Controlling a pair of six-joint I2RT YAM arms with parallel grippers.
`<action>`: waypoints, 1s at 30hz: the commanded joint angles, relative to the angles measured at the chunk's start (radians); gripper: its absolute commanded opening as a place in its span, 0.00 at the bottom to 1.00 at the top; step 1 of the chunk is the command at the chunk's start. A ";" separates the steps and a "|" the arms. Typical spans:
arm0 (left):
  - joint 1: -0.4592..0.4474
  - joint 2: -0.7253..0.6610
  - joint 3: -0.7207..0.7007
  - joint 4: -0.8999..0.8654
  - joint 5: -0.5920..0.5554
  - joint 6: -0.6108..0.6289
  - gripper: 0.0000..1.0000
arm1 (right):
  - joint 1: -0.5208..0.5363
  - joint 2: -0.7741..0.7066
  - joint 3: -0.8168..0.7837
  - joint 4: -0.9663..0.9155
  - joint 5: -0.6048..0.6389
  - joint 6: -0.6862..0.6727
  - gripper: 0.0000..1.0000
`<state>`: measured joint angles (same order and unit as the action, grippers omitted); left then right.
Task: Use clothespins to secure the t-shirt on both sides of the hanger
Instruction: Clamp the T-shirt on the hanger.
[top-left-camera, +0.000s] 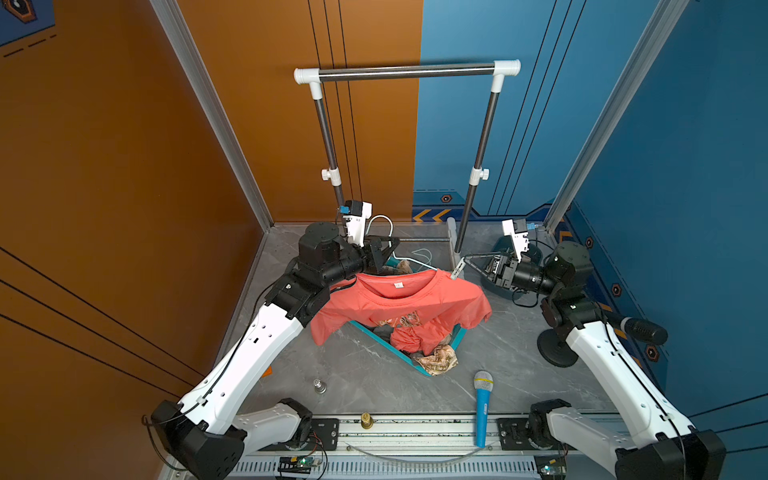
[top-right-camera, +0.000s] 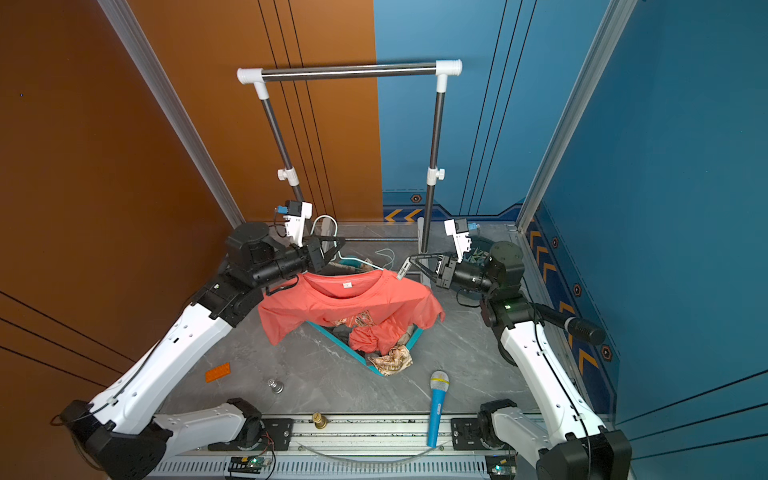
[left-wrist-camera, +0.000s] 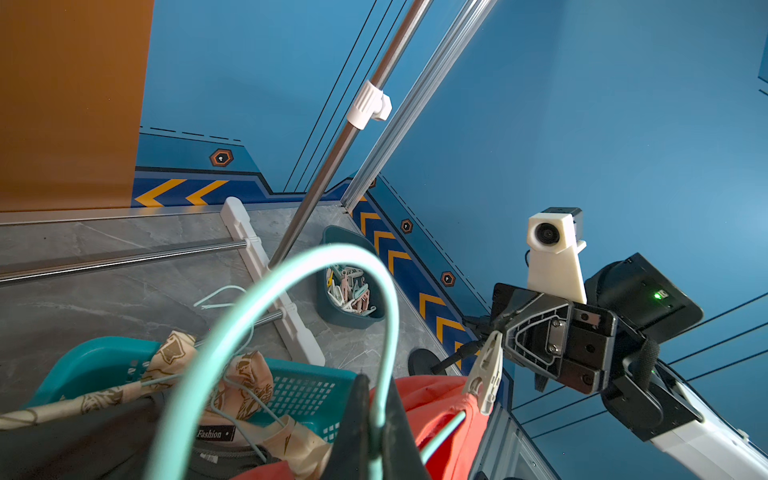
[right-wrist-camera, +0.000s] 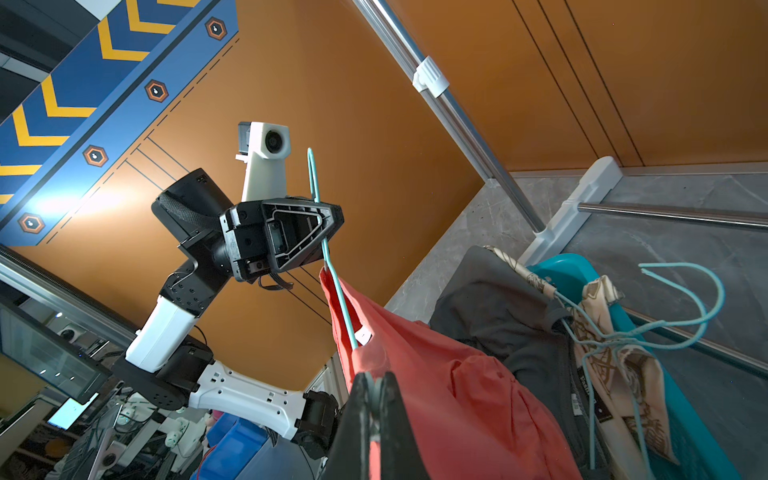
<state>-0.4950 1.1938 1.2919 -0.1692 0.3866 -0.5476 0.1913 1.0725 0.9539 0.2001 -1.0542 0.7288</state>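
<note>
Pinching a clothespin (left-wrist-camera: 484, 374) between right fingers (right-wrist-camera: 353, 428), tip at t-shirt (top-left-camera: 399, 303) shoulder

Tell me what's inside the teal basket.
In the teal basket: a beige patterned cloth, a dark garment and the bunched hem of the orange t-shirt. The t-shirt drapes over part of it, so its floor and anything deeper are hidden.

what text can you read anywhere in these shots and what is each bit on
"Fashion": black label on the dark garment in the teal basket.
White tag inside the collar of the orange t-shirt: too small to read.
Pale tag on the dark garment, right wrist view: too blurred to read.
Nothing else legible.
</note>
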 joint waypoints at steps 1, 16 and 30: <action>0.010 0.003 0.059 0.076 0.046 -0.034 0.04 | 0.026 0.012 0.034 0.021 -0.075 -0.026 0.00; 0.045 -0.016 0.061 0.095 0.090 -0.063 0.04 | 0.018 -0.002 0.056 -0.069 -0.085 -0.106 0.00; 0.040 -0.058 0.028 0.039 -0.158 -0.026 0.03 | -0.061 -0.071 0.121 -0.405 0.306 -0.222 0.66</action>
<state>-0.4526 1.1778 1.3033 -0.1493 0.3523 -0.5877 0.1402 1.0435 1.0252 -0.0296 -0.9409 0.5980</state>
